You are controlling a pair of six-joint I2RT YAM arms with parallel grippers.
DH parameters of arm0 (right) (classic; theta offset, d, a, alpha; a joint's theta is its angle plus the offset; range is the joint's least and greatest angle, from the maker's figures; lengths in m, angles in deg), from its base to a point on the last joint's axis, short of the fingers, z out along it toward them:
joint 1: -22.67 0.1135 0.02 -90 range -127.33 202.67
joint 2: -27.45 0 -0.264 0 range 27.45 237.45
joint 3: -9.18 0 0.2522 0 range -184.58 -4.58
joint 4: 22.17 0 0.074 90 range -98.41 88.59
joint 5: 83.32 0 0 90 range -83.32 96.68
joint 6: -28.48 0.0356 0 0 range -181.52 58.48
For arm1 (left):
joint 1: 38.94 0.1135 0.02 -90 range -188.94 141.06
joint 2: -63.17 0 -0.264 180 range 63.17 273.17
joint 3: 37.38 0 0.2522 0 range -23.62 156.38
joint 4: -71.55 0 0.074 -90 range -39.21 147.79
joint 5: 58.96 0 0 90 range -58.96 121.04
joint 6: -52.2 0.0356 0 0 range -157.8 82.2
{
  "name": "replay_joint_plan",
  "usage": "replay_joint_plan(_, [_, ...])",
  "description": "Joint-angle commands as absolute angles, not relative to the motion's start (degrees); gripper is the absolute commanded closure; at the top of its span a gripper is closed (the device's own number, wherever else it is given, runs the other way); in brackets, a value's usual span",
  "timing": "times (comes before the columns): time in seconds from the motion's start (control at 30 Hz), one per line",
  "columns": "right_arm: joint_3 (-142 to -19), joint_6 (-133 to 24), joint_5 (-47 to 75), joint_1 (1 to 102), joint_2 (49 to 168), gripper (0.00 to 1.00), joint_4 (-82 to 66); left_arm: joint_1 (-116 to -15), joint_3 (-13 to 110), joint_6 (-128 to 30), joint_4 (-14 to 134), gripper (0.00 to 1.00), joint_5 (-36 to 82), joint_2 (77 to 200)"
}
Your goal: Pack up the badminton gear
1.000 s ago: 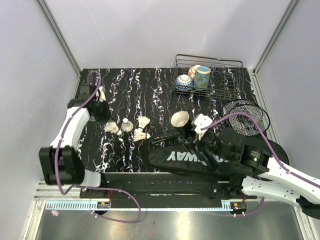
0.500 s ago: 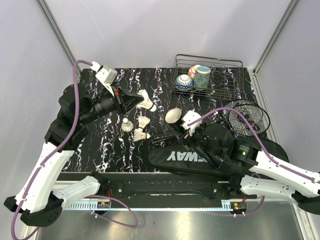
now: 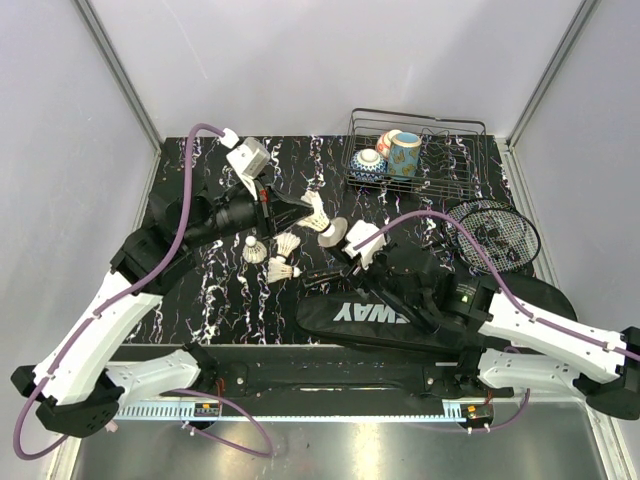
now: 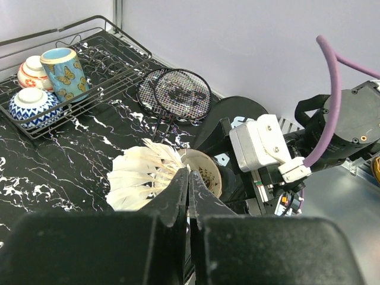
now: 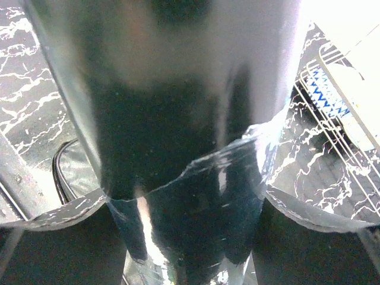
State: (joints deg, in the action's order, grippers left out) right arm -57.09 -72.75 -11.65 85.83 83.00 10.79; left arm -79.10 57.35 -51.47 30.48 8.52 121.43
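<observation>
My left gripper point(image 3: 305, 212) is shut on a white feather shuttlecock point(image 3: 319, 214), held in the air right beside the open mouth of the dark tube point(image 3: 336, 232). In the left wrist view the shuttlecock point(image 4: 139, 178) sits at my shut fingertips point(image 4: 181, 184), and the tube's mouth point(image 4: 208, 172) is just behind them. My right gripper point(image 3: 385, 275) grips the tube, which it holds tilted toward the left; the tube point(image 5: 178, 148) fills the right wrist view. Three shuttlecocks point(image 3: 272, 255) lie on the table. The black bag point(image 3: 400, 315) lies at the front. Two rackets lie behind its right end.
A wire basket point(image 3: 455, 180) holding painted cups point(image 3: 405, 153) stands at the back right of the black marbled table point(image 3: 300, 165). The basket point(image 4: 89, 68) also shows in the left wrist view. Grey walls close in the sides and back.
My left arm has lifted a shuttlecock from the table's left side and carried it right to the tube's mouth. My right arm has swung the tube's mouth leftward.
</observation>
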Motion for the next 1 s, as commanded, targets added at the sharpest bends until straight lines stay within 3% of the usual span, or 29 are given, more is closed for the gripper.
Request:
replay_joint_plan(0.0, [-61.9, -74.6, -11.3, 85.7, 83.4, 0.57, 5.0, -80.0, 57.6, -50.2, 33.8, 1.0, 9.6, 122.1])
replay_joint_plan(0.13, [-62.8, -75.1, -10.8, 85.7, 84.1, 0.57, 3.8, -80.7, 57.0, -50.7, 34.1, 1.0, 10.3, 123.2])
replay_joint_plan(0.27, [-64.1, -76.2, -11.1, 85.7, 85.5, 0.57, 2.4, -80.9, 57.3, -53.6, 37.1, 1.0, 3.3, 125.0])
replay_joint_plan(0.3, [-64.3, -76.3, -11.1, 85.7, 86.1, 0.57, 2.1, -80.7, 57.9, -54.1, 37.1, 0.74, 2.4, 125.6])
replay_joint_plan(0.37, [-64.8, -76.4, -10.8, 85.7, 86.5, 0.57, 1.2, -80.1, 59.7, -54.5, 35.6, 0.38, 3.0, 125.9])
replay_joint_plan(0.4, [-65.0, -76.4, -10.6, 85.7, 86.6, 0.57, 1.1, -79.3, 60.1, -54.8, 35.1, 0.02, 3.4, 125.3])
replay_joint_plan(0.53, [-63.8, -76.5, -11.6, 85.6, 85.2, 0.57, 0.8, -71.9, 57.6, -59.6, 39.1, 0.01, -3.0, 122.2])
replay_joint_plan(0.7, [-61.1, -75.9, -12.8, 85.5, 81.7, 0.57, 2.0, -67.1, 55.7, -60.2, 34.6, 0.05, 2.3, 120.9])
replay_joint_plan(0.83, [-59.6, -74.7, -15.1, 85.6, 78.8, 0.56, 4.3, -64.9, 56.6, -62.1, 26.0, 0.19, 13.9, 123.9])
replay_joint_plan(0.97, [-58.7, -74.2, -17.1, 85.6, 75.7, 0.56, 6.8, -62.8, 57.0, -64.0, 16.6, 0.4, 24.3, 129.7])
